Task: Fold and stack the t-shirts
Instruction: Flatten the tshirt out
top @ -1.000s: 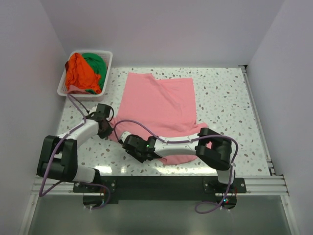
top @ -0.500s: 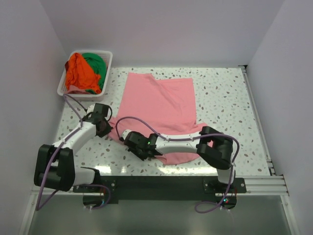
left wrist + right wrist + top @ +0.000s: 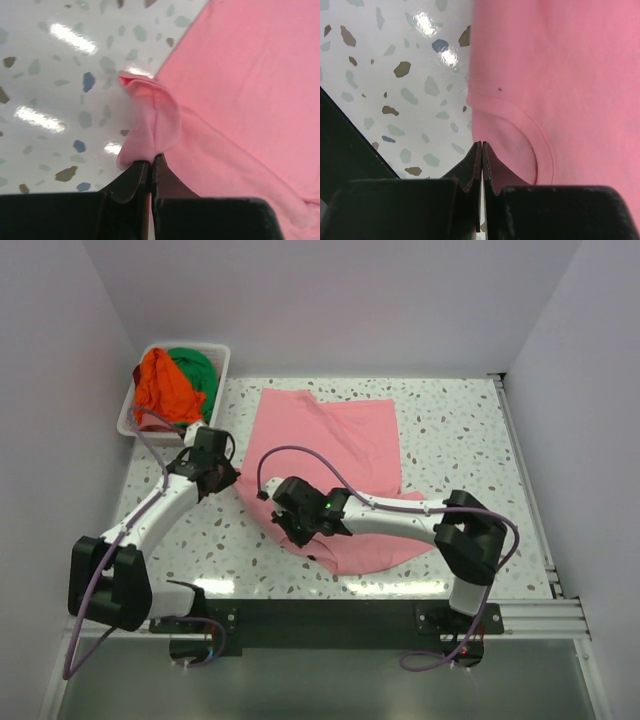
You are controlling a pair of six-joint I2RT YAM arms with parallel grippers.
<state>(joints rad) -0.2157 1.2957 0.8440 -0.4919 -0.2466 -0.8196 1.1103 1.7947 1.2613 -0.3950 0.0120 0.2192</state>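
The pink t-shirt [image 3: 330, 445] lies spread on the speckled table, its near part bunched and folded. My left gripper [image 3: 218, 480] is at the shirt's left edge, shut on a pinched fold of pink cloth [image 3: 150, 125]. My right gripper [image 3: 297, 530] is at the near-left edge, shut with its tips [image 3: 481, 145] on the pink cloth beside the collar band [image 3: 540, 145]. The orange t-shirt [image 3: 160, 390] and the green t-shirt [image 3: 197, 370] lie crumpled in the basket.
The white slotted basket [image 3: 222, 380] stands at the far left corner of the table. Walls close in the left, far and right sides. A metal rail [image 3: 520, 440] runs along the table's right edge.
Both grippers have moved away from the near edge. The shirt's near-left edge has been drawn in and up with them.
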